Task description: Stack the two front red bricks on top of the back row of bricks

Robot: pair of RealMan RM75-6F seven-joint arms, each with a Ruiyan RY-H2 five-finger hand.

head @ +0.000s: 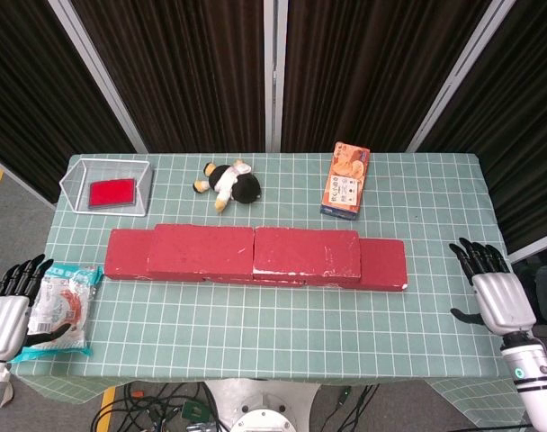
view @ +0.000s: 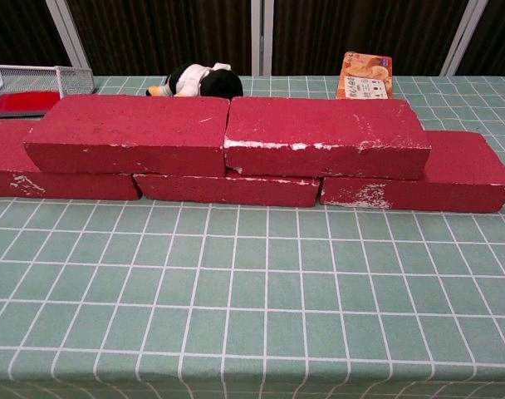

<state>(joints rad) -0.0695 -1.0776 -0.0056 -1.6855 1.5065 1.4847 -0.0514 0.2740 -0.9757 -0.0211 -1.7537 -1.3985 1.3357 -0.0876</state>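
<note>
The fingers (head: 476,254) of my right hand (head: 497,295) are lying spread and straight, holding nothing, and I am reading the fingers of my left hand (head: 5,317) as likewise apart and empty, though that hand is partly cut off at the frame edge. Taking the brick stack as the landmark, I am keeping the right hand well off its right end, over the table (head: 453,193) edge, and the left hand well off its left end, just beside a plastic snack packet (head: 59,306) lying on the table corner; neither hand is showing in the chest view. The two upper bricks, the left one (view: 128,133) and the right one (view: 323,135), are sitting end to end on the lower row (view: 452,170), each spanning a joint between the bricks below, which I judge is giving them broad, stable support. The lower row is projecting past both ends of the upper pair. Behind the stack, a plush toy (head: 230,184) and an orange box (head: 346,180) are standing clear of it, and a wire tray (head: 106,184) holding a red pad is sitting behind its left end. I am judging the stacking complete, with both hands clear so nothing disturbs the bricks.
</note>
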